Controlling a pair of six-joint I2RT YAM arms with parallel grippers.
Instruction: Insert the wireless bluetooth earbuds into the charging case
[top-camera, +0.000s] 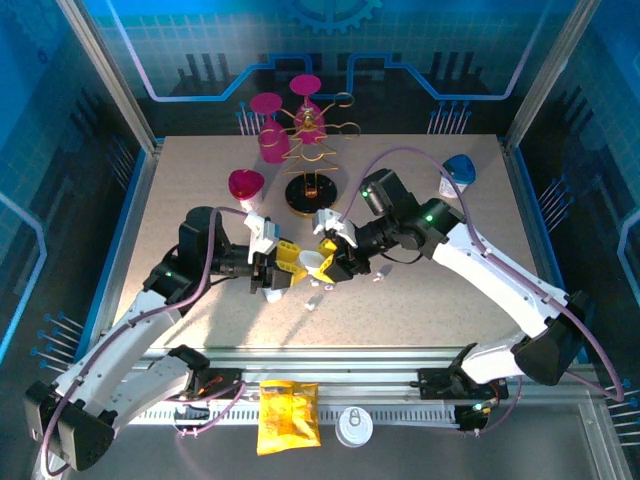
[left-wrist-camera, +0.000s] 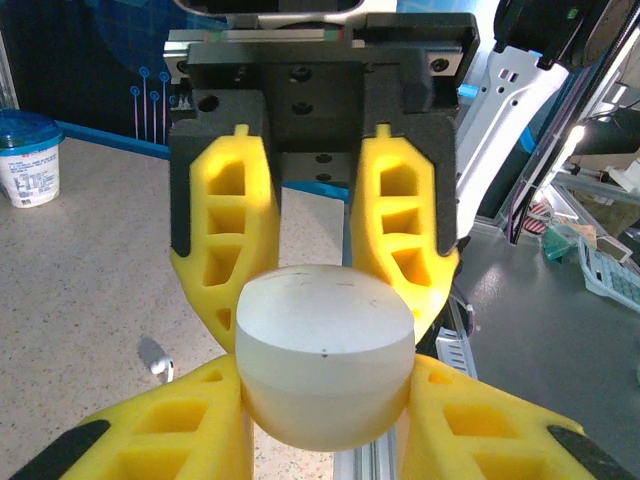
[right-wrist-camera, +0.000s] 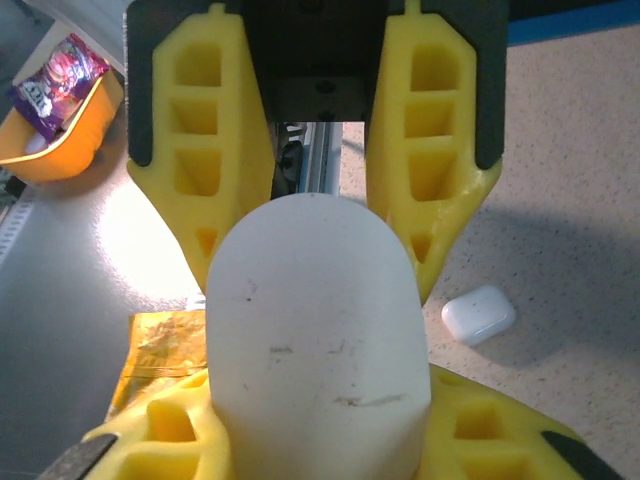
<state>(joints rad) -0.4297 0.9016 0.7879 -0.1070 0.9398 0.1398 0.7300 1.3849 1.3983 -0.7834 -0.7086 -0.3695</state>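
Note:
The white charging case (top-camera: 318, 260) hangs above the table's middle, between the two grippers. In the left wrist view it is a rounded dome with a seam (left-wrist-camera: 325, 345), and my left gripper (left-wrist-camera: 325, 395) is letting go of it. The right gripper's yellow fingers (left-wrist-camera: 225, 225) flank its far end. In the right wrist view my right gripper (right-wrist-camera: 318, 405) presses both sides of the case (right-wrist-camera: 315, 320), with the left gripper's fingers (right-wrist-camera: 205, 150) behind it. A tiny white earbud (left-wrist-camera: 160, 366) lies on the table beside the grippers (top-camera: 380, 272). A second small closed white case (right-wrist-camera: 478, 314) rests on the table.
A gold rack with pink glasses on a black base (top-camera: 308, 195) stands behind the grippers, with a pink cup (top-camera: 245, 185) to its left. A blue-lidded tub (top-camera: 460, 170) sits far right. A yellow pouch (top-camera: 288, 415) and a can (top-camera: 352, 425) lie beyond the near rail.

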